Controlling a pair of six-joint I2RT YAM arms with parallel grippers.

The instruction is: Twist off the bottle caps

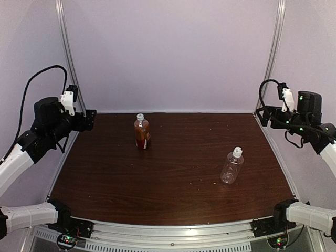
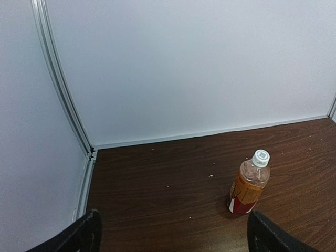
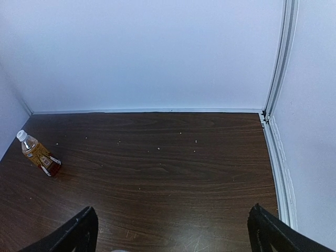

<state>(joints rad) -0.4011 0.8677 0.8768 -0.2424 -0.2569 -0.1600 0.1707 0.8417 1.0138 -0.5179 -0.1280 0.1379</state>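
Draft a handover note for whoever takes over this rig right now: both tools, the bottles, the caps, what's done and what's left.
Left tool: open, empty, raised by the left edge of the table, touching nothing.
Right tool: open, empty, raised by the right edge.
Amber bottle: upright, far side, left of centre; amber-bottle cap is on.
Clear bottle: standing nearer, on the right; clear-bottle cap is on.
Done: nothing; neither cap is off.
Left: hold each bottle and unscrew its cap.
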